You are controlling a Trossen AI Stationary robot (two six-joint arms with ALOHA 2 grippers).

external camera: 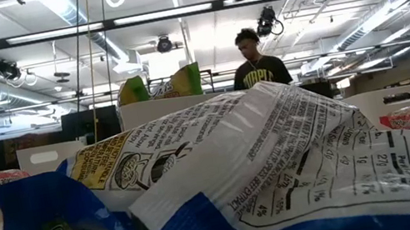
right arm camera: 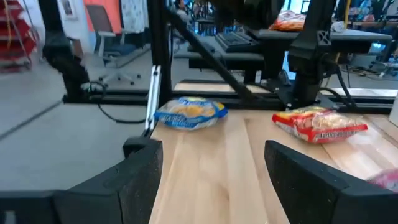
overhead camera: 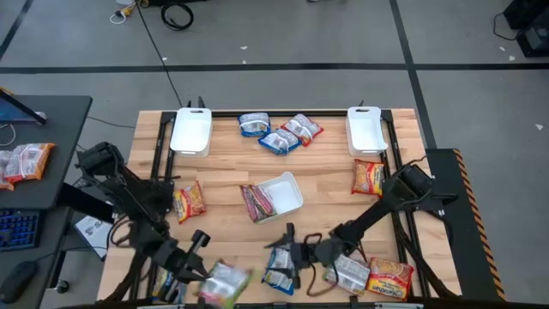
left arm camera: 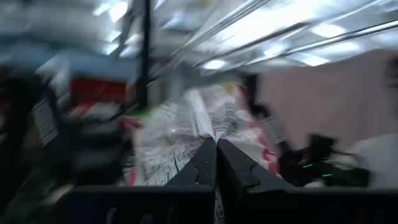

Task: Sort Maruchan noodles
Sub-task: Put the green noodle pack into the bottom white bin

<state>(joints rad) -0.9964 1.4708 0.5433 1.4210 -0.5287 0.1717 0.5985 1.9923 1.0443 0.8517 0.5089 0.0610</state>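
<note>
Maruchan noodles lie scattered over the wooden table [overhead camera: 326, 184], and we begin at its near edge, where the left tool [overhead camera: 199, 273] holds a silvery-green packet [overhead camera: 225, 281] clenched between its closed fingers [left arm camera: 205, 165]; in the left wrist view the packet's printed film fans out just beyond them. Beside it, near the table's front middle, the right tool [overhead camera: 290, 249] hovers with its fingers [right arm camera: 140, 180] spread apart and nothing between them, right by a blue-white packet [overhead camera: 279, 266]. That packet lies so close to the low camera that its crinkled back [external camera: 282, 169] blocks most of the table from that view. Just to the right rest a silvery packet [overhead camera: 349, 273] and an orange-red one [overhead camera: 391, 279], partly under the right arm.

Farther in, we see an orange packet [overhead camera: 190, 201] on the left side, a red-pink packet [overhead camera: 256, 204] tucked against a tilted white tray [overhead camera: 287, 190] at mid-table, and another orange packet [overhead camera: 368, 177] on the right. Near the far edge, three packets [overhead camera: 280, 132] cluster between two white trays, one at the left [overhead camera: 190, 131] and one at the right [overhead camera: 366, 130].

Beyond the table, a person [external camera: 257, 62] in a dark shirt stands in the room. On a dark side desk [overhead camera: 60, 146] to the left lie more packets [overhead camera: 24, 160].
</note>
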